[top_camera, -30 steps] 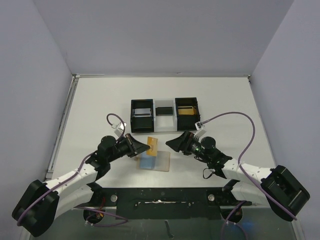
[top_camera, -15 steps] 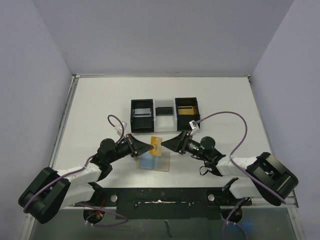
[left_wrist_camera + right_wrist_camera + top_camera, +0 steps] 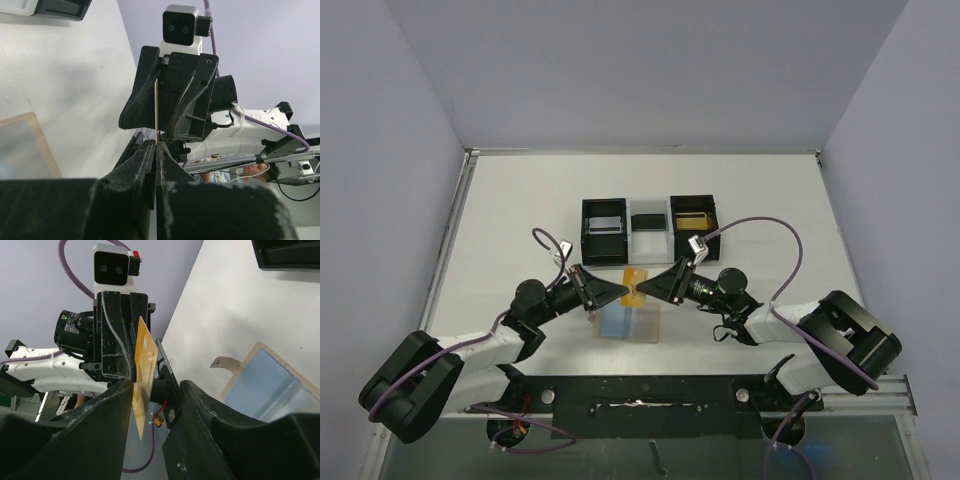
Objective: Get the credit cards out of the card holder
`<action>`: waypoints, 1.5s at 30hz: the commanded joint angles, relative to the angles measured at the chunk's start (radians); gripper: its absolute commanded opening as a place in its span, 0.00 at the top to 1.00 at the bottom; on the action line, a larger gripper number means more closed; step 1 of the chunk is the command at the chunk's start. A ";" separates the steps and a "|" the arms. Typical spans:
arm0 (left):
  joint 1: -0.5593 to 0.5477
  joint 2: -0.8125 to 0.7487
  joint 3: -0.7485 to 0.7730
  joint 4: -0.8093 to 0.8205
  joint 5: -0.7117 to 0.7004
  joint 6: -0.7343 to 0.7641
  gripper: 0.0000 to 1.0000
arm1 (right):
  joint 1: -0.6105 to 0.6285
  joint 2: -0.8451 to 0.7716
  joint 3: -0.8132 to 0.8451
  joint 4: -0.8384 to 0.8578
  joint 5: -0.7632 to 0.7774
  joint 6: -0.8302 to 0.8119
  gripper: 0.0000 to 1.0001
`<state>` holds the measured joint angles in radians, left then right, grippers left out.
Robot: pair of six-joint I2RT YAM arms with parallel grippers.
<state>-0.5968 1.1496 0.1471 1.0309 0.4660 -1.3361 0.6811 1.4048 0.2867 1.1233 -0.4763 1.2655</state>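
My left gripper point(image 3: 623, 290) is shut on one of the credit cards, a yellow-orange one point(image 3: 635, 285), and holds it above the table. The left wrist view shows that card edge-on point(image 3: 156, 112) between the closed jaws of the left gripper point(image 3: 156, 145). My right gripper point(image 3: 646, 290) is open, with its fingers on either side of the card's free end point(image 3: 142, 375). In the right wrist view the card lies close to one finger point(image 3: 107, 407). The tan card holder point(image 3: 642, 330) lies flat on the table below, with a light blue-grey card point(image 3: 617, 322) showing in it point(image 3: 272, 377).
A black-and-white three-compartment tray point(image 3: 650, 250) stands behind the grippers, with a grey card in its left compartment point(image 3: 605, 224) and a yellow item in its right one point(image 3: 693, 220). Both purple cables arc over the arms. The table's near rail runs below.
My right gripper has moved left until its open fingers straddle the yellow card. My left gripper has carried the card slightly right and forward. The card holder has not moved.
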 commanded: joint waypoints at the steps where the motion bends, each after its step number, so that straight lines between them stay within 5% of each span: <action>1: -0.003 -0.020 -0.001 0.095 0.006 -0.008 1.00 | -0.003 -0.001 0.031 0.090 -0.035 -0.003 0.57; 13: -0.001 -0.054 -0.003 0.061 -0.017 0.011 1.00 | -0.019 0.024 0.023 0.186 -0.062 0.055 0.74; 23: -0.001 -0.087 0.020 -0.027 -0.022 0.044 1.00 | -0.028 0.031 0.042 0.209 -0.109 0.058 1.00; 33: -0.001 -0.103 0.030 -0.083 -0.018 0.058 0.96 | -0.031 -0.002 0.077 0.123 -0.126 0.010 1.00; 35: 0.000 -0.101 0.034 -0.083 -0.014 0.061 1.00 | -0.028 -0.007 0.084 0.117 -0.132 0.009 0.84; 40: 0.000 -0.078 0.028 -0.021 -0.010 0.044 1.00 | -0.012 -0.003 0.116 0.091 -0.140 -0.003 0.74; 45: 0.000 -0.053 0.032 0.018 -0.001 0.038 1.00 | -0.007 0.022 0.113 0.142 -0.147 0.019 0.82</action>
<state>-0.5957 1.0805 0.1467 0.9722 0.4435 -1.3029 0.6624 1.4376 0.3645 1.1664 -0.6022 1.2858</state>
